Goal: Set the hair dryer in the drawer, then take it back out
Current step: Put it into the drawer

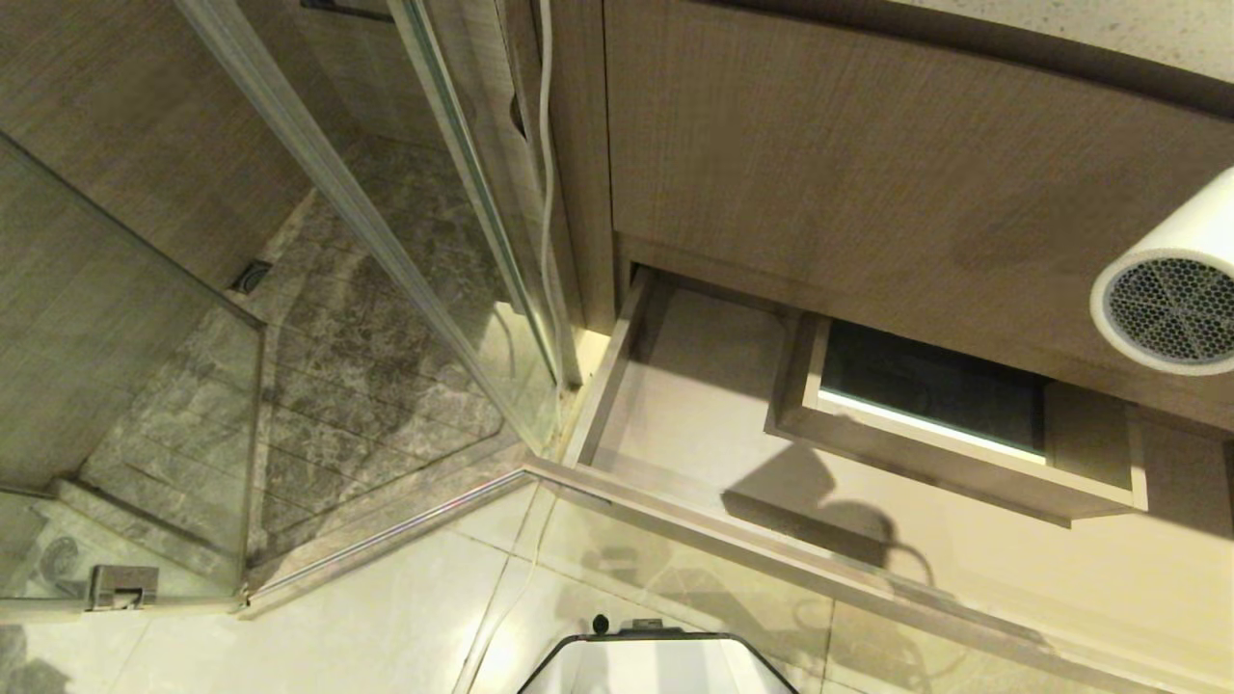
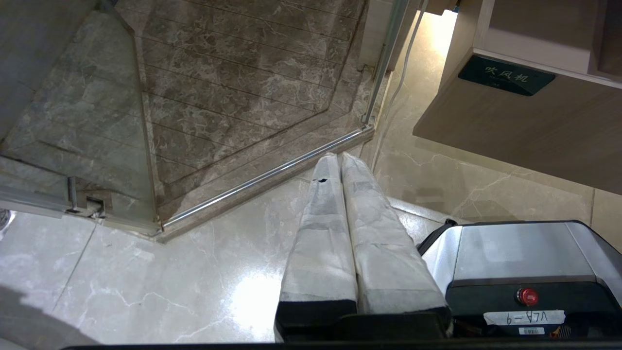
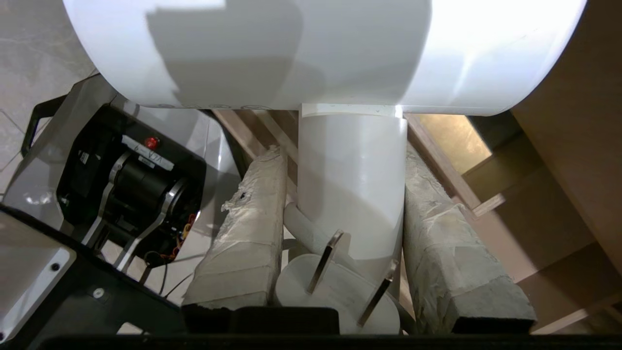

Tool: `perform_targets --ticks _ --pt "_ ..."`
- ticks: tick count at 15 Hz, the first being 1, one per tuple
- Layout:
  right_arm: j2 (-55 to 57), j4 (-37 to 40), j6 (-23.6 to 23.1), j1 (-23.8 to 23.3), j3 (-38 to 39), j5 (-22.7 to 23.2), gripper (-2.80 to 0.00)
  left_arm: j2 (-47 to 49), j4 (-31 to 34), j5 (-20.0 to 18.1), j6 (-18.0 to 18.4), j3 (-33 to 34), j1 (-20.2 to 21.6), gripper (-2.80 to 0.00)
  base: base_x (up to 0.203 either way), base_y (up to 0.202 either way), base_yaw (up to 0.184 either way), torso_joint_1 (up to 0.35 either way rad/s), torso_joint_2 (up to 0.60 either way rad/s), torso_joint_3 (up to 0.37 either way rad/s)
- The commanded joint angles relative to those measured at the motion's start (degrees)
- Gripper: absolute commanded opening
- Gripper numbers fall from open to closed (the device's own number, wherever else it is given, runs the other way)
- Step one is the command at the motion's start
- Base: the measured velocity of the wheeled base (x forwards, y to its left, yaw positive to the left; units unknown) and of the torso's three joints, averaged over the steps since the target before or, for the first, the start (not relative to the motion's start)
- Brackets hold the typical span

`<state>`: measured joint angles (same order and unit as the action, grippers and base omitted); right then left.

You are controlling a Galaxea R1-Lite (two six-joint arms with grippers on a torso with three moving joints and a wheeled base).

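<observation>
Dryer first: the hair dryer point(image 1: 1171, 289) hangs at the right edge of the scene, above the open drawer point(image 1: 675, 405), its dark mesh grille facing the camera. In the right wrist view the right gripper point(image 3: 347, 150) is clenched on its white handle, one padded finger on each side, with the plug point(image 3: 335, 291) tucked between them. The drawer's boxed cut-out point(image 1: 954, 434) sits below the barrel. Near the floor, the left gripper point(image 2: 340, 160) hangs with fingers pressed together, beside the robot base point(image 2: 525, 262).
</observation>
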<state>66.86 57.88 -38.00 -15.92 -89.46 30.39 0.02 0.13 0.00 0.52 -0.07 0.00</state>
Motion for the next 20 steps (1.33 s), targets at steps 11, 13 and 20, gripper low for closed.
perform_targets --ticks 11,13,20 --pt "-15.09 11.29 -0.24 -0.08 6.09 -0.23 -2.8 -0.02 -0.01 0.0 0.0 0.04 0.0 -2.8 0.0 0.0 0.0 0.0 0.0 0.0" --pt "-14.99 11.21 -0.24 -0.08 5.79 -0.16 -2.8 -0.02 0.04 0.0 0.0 -0.01 0.0 -2.8 -0.001 0.011 -0.087 0.002 0.01 -0.002" --pt "-14.65 11.29 -0.24 -0.08 5.97 -0.16 -2.8 -0.02 -0.04 0.0 0.0 0.07 0.0 -2.8 -0.001 0.008 -0.17 0.002 0.0 0.002"
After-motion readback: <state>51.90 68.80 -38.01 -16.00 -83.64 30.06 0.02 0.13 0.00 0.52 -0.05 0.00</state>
